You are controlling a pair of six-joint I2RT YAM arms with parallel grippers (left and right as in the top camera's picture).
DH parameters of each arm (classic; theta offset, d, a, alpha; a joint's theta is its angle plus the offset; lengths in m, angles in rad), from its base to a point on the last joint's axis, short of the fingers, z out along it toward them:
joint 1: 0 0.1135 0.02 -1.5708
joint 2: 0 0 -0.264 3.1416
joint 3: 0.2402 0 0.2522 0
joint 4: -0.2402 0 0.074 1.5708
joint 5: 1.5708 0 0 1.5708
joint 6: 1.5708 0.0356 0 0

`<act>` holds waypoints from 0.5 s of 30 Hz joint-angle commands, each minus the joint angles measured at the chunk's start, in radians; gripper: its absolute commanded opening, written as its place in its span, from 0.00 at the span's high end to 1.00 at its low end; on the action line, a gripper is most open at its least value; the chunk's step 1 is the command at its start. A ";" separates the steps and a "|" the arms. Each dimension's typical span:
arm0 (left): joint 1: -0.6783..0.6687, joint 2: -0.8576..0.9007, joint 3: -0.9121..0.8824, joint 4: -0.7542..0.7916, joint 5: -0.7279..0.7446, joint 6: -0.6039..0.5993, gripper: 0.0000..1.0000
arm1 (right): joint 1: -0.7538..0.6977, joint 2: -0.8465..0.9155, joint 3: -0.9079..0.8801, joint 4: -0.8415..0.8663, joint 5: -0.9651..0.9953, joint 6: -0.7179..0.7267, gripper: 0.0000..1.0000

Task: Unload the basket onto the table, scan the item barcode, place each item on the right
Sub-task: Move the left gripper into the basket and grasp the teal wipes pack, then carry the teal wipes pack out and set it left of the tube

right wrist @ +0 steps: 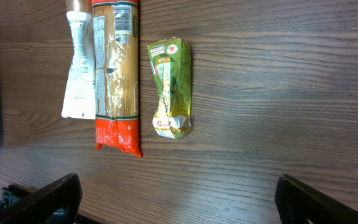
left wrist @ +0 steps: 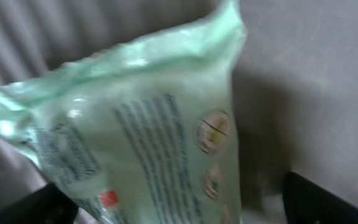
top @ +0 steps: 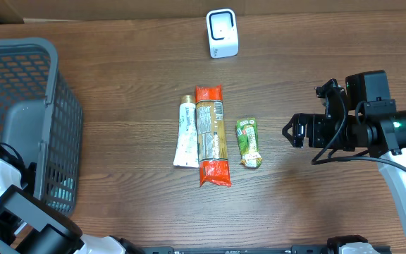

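- Left pincer (left wrist: 182,200) spread wide, a blurred pale green pouch (left wrist: 148,137) between its fingers, one finger visibly clear of it; grey wall (left wrist: 316,74) close behind
- Right pincer (right wrist: 179,196) fully open, empty, hovering over bare desk (top: 118,85)
- In a row on the desk: white tube (top: 186,134) touching pasta packet (top: 211,134), green sachet (top: 248,141) just beside
- White scanner (top: 222,33) upright near the far edge, well apart from the row
- Grey basket (top: 62,134) at the left edge

Dark wood-grain table (top: 118,85), grey mesh basket (top: 63,134) at its left edge, cardboard strip (top: 20,8) along the top
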 commanded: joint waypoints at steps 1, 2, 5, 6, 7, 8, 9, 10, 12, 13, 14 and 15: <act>0.004 0.044 -0.031 0.013 -0.043 -0.008 0.23 | 0.005 -0.003 0.006 0.001 -0.001 -0.001 0.00; 0.005 0.044 -0.031 0.018 -0.042 -0.008 0.32 | 0.005 -0.003 0.006 0.001 -0.001 -0.001 0.00; 0.004 0.044 -0.031 0.037 -0.027 -0.008 0.68 | 0.005 -0.003 0.006 0.002 0.000 -0.001 0.00; 0.004 0.044 -0.028 0.044 -0.016 -0.008 0.75 | 0.005 -0.003 0.006 0.002 -0.001 -0.001 0.00; 0.004 0.044 -0.024 0.047 -0.005 -0.004 0.78 | 0.005 -0.003 0.006 0.002 -0.001 -0.001 0.00; 0.004 0.044 -0.018 0.047 0.005 -0.001 0.82 | 0.005 -0.003 0.006 0.002 -0.001 -0.001 0.00; 0.004 0.043 -0.010 0.046 0.018 0.001 0.83 | 0.005 -0.003 0.006 0.002 0.000 -0.001 0.00; 0.004 0.042 0.000 0.045 0.030 0.010 0.84 | 0.005 -0.003 0.006 0.002 -0.001 -0.001 0.00; 0.004 0.039 0.033 0.031 0.054 0.034 0.86 | 0.005 -0.003 0.006 0.003 0.000 -0.001 0.00; 0.004 0.039 0.059 0.014 0.055 0.040 0.86 | 0.005 -0.003 0.006 0.003 0.000 -0.001 0.00; 0.004 0.039 0.086 -0.003 0.055 0.048 0.86 | 0.005 -0.003 0.006 0.003 -0.001 -0.001 0.00; 0.004 0.039 0.123 -0.029 0.055 0.056 0.89 | 0.005 -0.003 0.006 0.003 0.000 -0.001 0.00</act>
